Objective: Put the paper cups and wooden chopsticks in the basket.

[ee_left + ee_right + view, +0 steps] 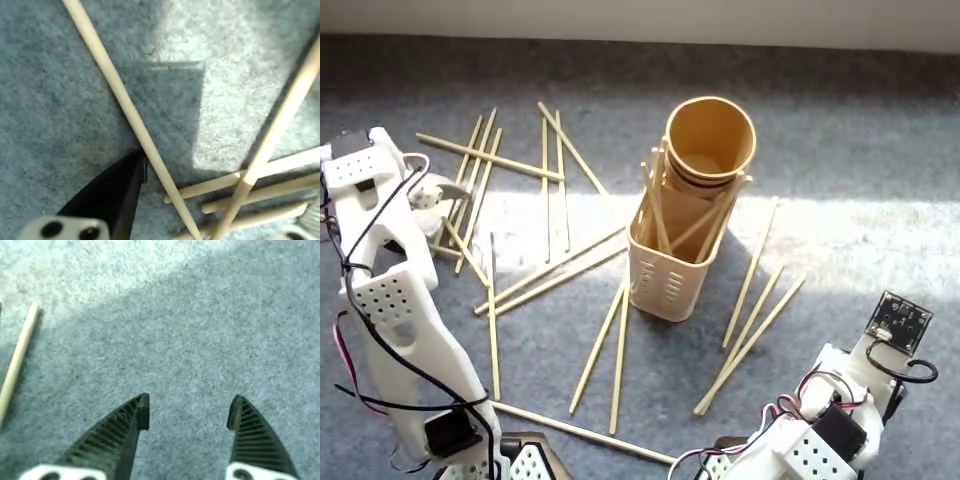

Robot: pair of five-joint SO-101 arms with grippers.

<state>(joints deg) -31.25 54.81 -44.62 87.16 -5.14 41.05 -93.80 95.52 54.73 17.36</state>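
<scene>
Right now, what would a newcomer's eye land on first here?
A cream slotted plastic basket stands mid-carpet, holding stacked tan paper cups and several pale wooden chopsticks. More chopsticks lie scattered across the grey carpet all around it. The right arm's black pincer hangs open over bare carpet.

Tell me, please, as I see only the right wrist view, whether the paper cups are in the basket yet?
Observer: Yes, the paper cups stand nested inside the basket, with several chopsticks beside them.
Operator: Do any chopsticks lie loose?
Observer: Many; three loose chopsticks lie on the carpet right of the basket in the high view.
Operator: Where is the left gripper?
Observer: The left gripper is low over a cluster of chopsticks left of the basket.
</scene>
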